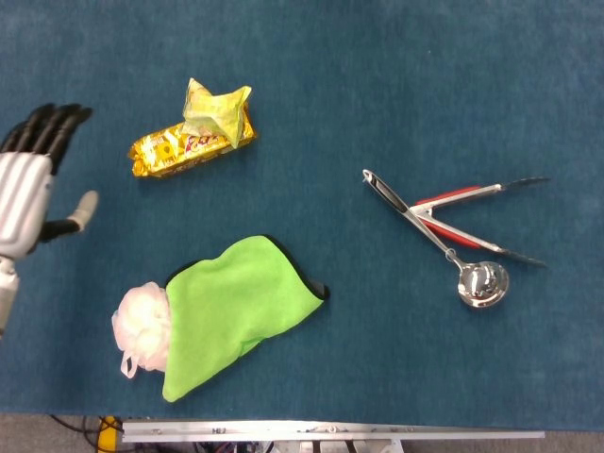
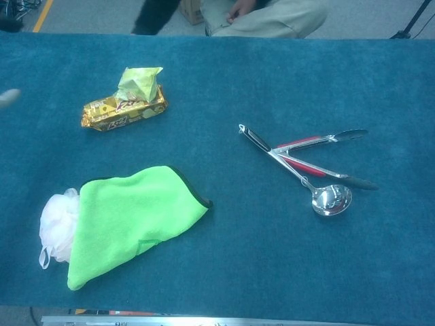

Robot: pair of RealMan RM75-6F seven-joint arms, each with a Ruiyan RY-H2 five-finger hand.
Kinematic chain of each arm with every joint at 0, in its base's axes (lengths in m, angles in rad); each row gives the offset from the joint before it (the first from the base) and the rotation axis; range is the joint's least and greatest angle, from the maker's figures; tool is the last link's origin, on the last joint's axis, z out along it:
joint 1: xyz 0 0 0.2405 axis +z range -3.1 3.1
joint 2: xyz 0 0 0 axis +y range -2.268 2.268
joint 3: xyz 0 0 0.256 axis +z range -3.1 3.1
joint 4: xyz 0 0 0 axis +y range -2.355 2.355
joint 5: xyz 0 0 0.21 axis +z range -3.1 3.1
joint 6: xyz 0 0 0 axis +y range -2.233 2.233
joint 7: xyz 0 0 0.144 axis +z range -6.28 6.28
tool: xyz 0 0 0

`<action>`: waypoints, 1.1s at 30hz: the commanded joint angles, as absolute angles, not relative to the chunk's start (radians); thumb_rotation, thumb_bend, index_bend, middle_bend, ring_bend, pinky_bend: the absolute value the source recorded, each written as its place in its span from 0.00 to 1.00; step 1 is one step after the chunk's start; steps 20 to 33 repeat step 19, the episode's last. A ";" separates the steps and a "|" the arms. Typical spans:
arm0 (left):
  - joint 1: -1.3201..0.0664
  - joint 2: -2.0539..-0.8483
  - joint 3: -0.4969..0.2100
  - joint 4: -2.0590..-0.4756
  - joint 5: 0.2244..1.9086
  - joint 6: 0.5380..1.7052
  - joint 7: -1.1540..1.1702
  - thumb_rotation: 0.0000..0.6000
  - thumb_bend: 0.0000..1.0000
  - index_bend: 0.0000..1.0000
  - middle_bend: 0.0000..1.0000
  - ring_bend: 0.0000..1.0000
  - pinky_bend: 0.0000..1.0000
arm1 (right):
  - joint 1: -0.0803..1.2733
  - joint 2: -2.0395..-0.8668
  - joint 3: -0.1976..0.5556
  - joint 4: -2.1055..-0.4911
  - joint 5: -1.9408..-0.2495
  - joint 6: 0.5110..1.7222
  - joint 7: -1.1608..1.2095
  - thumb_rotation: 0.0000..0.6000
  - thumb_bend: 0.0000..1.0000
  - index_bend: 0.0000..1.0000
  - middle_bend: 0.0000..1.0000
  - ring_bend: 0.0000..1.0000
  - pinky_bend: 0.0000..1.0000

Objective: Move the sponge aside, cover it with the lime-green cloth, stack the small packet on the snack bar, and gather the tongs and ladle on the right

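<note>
A: Where is the left robot hand point(image 1: 26, 189)?

B: At the far left edge of the head view, above the table point(image 1: 377, 75), fingers spread and holding nothing. The chest view catches only a pale fingertip at its left border. The right one is out of both views.

A: And the sponge point(image 1: 140, 327)?

B: Near the front left, mostly under the cloth point(image 1: 231, 311). Its white, frilly left side and a loop of cord peek out past the cloth's edge, so I'd call the cover partial but reasonable.

A: The packet point(image 1: 215, 109)?

B: Lying on the bar point(image 1: 189, 149), toward its right end, crumpled and sticking up a bit. Looks like a stack.

A: Tongs point(image 1: 462, 222) and ladle point(image 1: 444, 247)?

B: Together on the right side. The ladle's handle crosses over the tongs near their hinge end, its bowl toward the front. The tongs lie splayed, red grips showing.

A: Any containers?

B: None. Everything but the packet sits straight on the blue covering.

A: So what's left?

B: My judgement: little or nothing. With each item already where the task wants it, the empty robot hand has no reason to be near them.
</note>
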State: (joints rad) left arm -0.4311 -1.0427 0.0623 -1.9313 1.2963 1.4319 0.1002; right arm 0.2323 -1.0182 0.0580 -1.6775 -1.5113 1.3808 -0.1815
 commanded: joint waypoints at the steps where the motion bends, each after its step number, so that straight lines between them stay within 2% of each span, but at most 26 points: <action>1: -0.376 -1.055 0.071 -1.901 1.332 1.477 0.080 1.00 0.34 0.11 0.12 0.06 0.16 | 0.216 -1.024 0.056 -1.669 -1.504 1.398 -0.178 1.00 0.16 0.23 0.42 0.37 0.53; 12: -0.196 -1.127 0.109 -1.821 1.447 1.642 0.082 1.00 0.34 0.11 0.13 0.06 0.16 | 0.137 -1.037 0.028 -1.649 -1.496 1.467 -0.177 1.00 0.16 0.23 0.42 0.37 0.52; 18: -0.156 -1.129 0.110 -1.810 1.464 1.644 0.113 1.00 0.34 0.11 0.13 0.06 0.16 | 0.119 -1.046 0.027 -1.636 -1.485 1.473 -0.165 1.00 0.16 0.23 0.42 0.37 0.52; 33: -0.154 -1.126 0.109 -1.810 1.462 1.638 0.122 1.00 0.34 0.11 0.13 0.06 0.16 | 0.118 -1.047 0.026 -1.636 -1.487 1.472 -0.167 1.00 0.16 0.23 0.42 0.37 0.52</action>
